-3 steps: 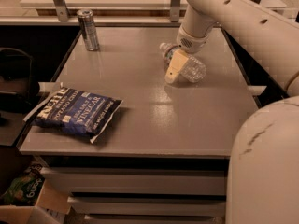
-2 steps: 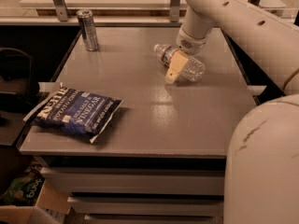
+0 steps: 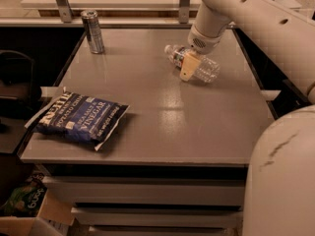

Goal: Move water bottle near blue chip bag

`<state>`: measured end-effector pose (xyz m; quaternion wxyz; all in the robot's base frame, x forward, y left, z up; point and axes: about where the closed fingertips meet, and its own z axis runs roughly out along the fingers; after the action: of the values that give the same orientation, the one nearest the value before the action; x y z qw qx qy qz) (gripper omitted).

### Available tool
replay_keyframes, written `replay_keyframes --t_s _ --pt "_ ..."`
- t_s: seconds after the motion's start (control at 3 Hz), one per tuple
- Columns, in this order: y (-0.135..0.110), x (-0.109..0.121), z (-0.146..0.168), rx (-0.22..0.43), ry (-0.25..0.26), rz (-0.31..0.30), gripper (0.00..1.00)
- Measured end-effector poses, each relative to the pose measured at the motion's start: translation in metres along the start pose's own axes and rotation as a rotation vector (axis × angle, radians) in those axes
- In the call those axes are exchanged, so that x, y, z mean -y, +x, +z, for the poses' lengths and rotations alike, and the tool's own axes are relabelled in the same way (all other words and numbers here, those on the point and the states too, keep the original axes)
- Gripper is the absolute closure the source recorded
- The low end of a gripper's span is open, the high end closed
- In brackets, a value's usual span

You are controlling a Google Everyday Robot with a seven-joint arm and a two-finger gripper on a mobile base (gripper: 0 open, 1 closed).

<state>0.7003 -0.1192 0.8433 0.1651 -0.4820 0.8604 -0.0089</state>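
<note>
Dark navy film: the blue chip bag (image 3: 81, 117) is laid flat at the front-left corner of the table (image 3: 162, 127), white lettering up, its left end right at the table edge. Below that corner, off the table, a cardboard box (image 3: 22, 222) with green packaging in it is partly seen.

Further back on the left, a slim silver can (image 3: 92, 31) is stood upright near the rear edge, well apart from the bag. The grey middle of the table is marked only by a light reflection.

Right of centre, towards the back, the water bottle (image 3: 206, 69) is laid on its side, white cap pointed left and away, clear ribbed body pointed right. It is well apart from the bag, with about a quarter of the table width between them.

The gripper (image 3: 191, 67) is set down over the bottle around its middle. The jaws are still closing around the bottle: one tan finger (image 3: 187, 66) is seen across its near side, the other is hidden behind it.

The white arm (image 3: 246, 14) is run up and to the right out of view. The lower right corner is filled by the white robot body (image 3: 283, 176).
</note>
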Motion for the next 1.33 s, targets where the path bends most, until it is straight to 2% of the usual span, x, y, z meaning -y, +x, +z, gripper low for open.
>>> replay_keyframes --t_s 0.67,1.0,1.33 --pt "-0.007 0.001 -0.037 0.072 0.033 -0.068 0.87" --pt "-0.008 -0.002 -0.062 0.149 0.023 -0.141 1.00" --pt "-0.005 -0.025 -0.089 0.241 -0.032 -0.267 1.00"
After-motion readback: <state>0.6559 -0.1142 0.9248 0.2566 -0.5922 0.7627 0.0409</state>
